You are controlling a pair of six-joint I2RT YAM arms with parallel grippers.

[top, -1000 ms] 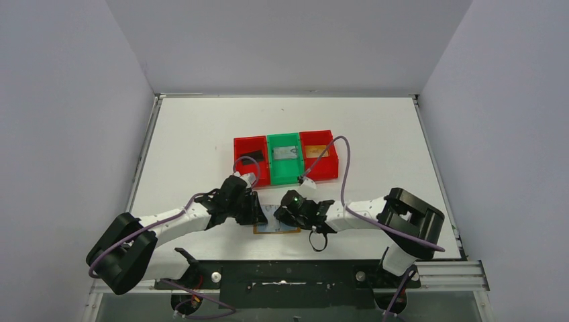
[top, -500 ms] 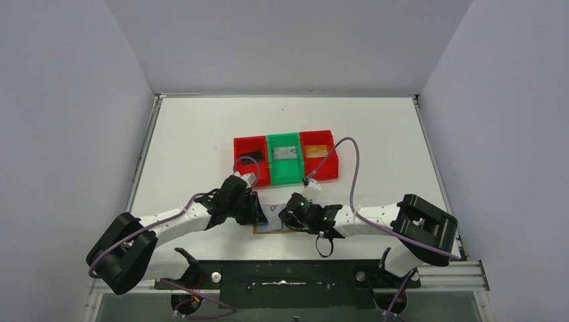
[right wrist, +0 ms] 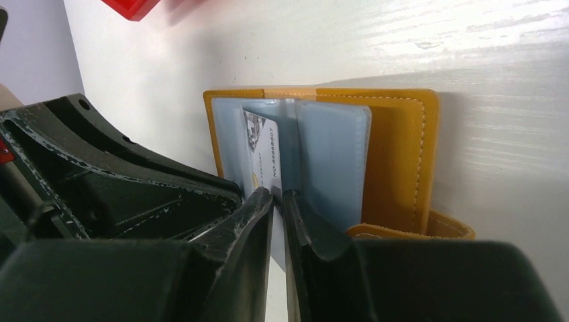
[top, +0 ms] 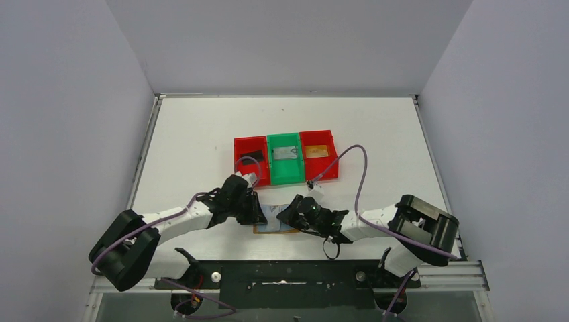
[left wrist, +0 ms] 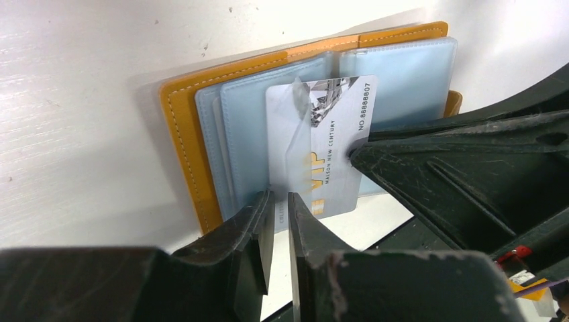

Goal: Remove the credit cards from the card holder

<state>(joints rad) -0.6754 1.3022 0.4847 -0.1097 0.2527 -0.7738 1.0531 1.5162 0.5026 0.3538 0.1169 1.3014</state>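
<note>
The card holder [top: 275, 230] lies open near the table's front edge, orange-tan with pale blue-grey panels [left wrist: 241, 127]. A silver VIP card [left wrist: 329, 154] sticks partly out of a sleeve toward the near edge. My left gripper [top: 260, 215] has its jaws almost closed [left wrist: 278, 198]. Its tips rest at the card's near-left corner and the panel edge, and nothing fills the narrow gap. My right gripper [top: 287, 216] is shut [right wrist: 277, 194] on the card's edge [right wrist: 263, 157], just below the printed number. The holder's tab [right wrist: 443, 228] shows beside my right fingers.
Three joined bins stand behind the holder: a red one [top: 249, 161], a green one [top: 284, 157] and a red one [top: 317, 154], each with a card in it. The table's front rail [top: 288, 272] is close below the holder. Purple cables loop over both arms.
My right arm's elbow and wrist have swung to the right and slightly nearer, with the gripper tips still at the holder. The left arm has hardly moved.
</note>
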